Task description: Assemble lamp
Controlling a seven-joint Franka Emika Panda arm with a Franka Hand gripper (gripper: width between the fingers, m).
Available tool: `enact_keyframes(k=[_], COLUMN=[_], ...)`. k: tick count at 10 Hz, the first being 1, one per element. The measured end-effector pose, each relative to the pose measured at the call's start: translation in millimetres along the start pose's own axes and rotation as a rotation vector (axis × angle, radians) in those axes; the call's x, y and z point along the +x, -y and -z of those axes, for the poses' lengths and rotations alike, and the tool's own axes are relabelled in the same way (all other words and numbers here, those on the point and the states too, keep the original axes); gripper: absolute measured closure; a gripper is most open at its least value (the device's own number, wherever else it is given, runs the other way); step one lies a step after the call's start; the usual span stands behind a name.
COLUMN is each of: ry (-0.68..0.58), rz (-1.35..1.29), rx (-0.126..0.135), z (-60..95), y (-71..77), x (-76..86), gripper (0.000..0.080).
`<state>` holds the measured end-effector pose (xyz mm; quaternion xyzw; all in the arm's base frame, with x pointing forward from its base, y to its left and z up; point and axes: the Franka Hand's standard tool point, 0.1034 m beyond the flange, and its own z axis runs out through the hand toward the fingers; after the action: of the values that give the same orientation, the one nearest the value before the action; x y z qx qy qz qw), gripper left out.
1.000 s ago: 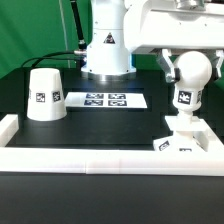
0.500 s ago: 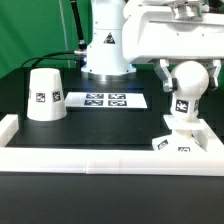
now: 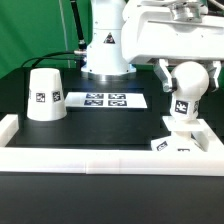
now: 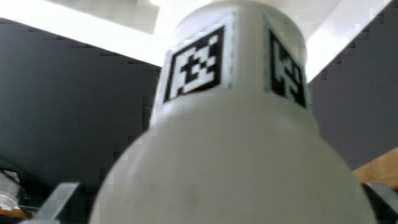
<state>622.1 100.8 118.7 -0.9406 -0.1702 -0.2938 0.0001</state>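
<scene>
The white bulb (image 3: 190, 80) stands upright with its stem on the flat square base (image 3: 181, 143) at the exterior view's right. My gripper (image 3: 191, 73) comes down from above, with a dark finger against each side of the round head, shut on it. In the wrist view the bulb (image 4: 222, 130) fills the picture, tags on its stem, and the fingertips (image 4: 64, 200) show only at the edges. The cone-shaped shade (image 3: 45, 95) stands alone at the exterior view's left.
The marker board (image 3: 105, 99) lies flat in front of the robot's pedestal (image 3: 105, 55). Long white border rails (image 3: 100, 158) run along the near edge and turn up at both ends, the base resting against the right corner.
The hand has come down a little, and the bulb has sunk with it toward the base. Over the last half second the hand has come down slightly.
</scene>
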Motion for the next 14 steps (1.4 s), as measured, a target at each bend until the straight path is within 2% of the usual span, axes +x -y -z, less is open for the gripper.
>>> enact_keyframes(k=[1, 2, 3, 10, 14], ry=[0.0, 0.0, 0.0, -0.002, -0.002], rz=[0.0, 0.0, 0.0, -0.004, -0.005], rx=[0.0, 0.0, 0.0, -0.002, -0.004], z=[0.0, 0.0, 0.0, 12.1, 13.5], y=[0.0, -0.1, -0.1, -6.2, -7.0], x=[-0.1, -0.1, -0.1, 9.4, 8.3], gripper=[0.0153, 0.0153, 0.0109, 0.0101, 0.0101])
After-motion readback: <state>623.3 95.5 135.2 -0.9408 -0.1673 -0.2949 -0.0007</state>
